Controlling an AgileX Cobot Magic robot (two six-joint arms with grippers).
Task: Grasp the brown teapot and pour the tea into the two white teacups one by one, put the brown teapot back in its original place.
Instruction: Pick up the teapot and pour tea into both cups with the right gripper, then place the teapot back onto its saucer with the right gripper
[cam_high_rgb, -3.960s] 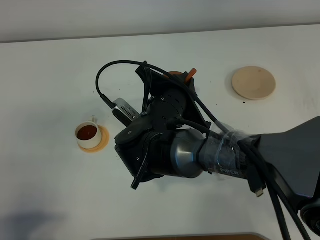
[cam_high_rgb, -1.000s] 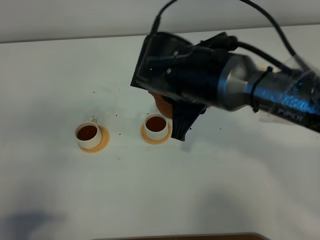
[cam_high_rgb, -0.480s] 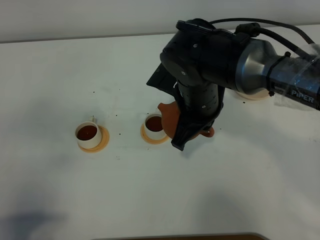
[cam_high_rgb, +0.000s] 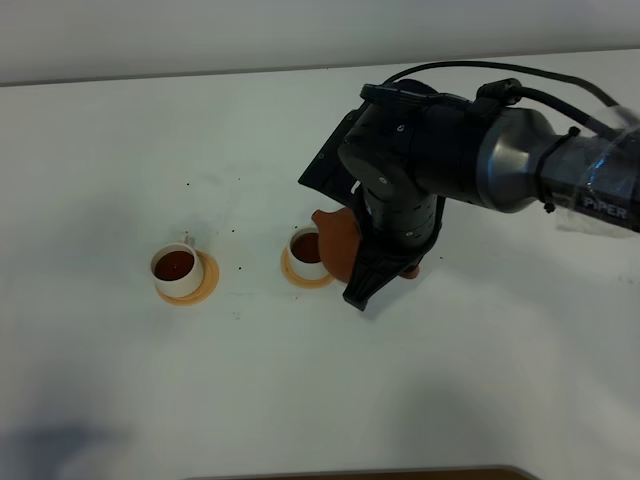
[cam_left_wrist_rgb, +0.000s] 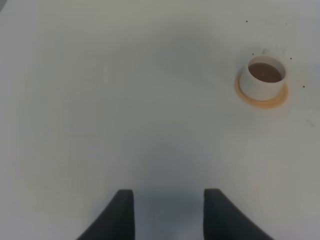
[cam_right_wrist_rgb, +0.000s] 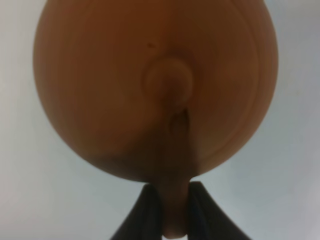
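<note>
The brown teapot hangs under my right arm, just right of the middle white teacup, which holds dark tea. In the right wrist view the teapot fills the frame with its lid knob facing the camera. My right gripper is shut on its straight handle. The other white teacup, also with tea, stands at the left and shows in the left wrist view. My left gripper is open and empty over bare table. The beige saucer is hidden behind my right arm.
Each cup stands on a small orange coaster: one under the left cup, also in the left wrist view, and one under the middle cup. The white table has a few dark specks near the cups.
My right arm has swung round and drawn back to the right. The teapot has come out from under it and now sits level beside the middle cup, a little lower than half a second ago.
</note>
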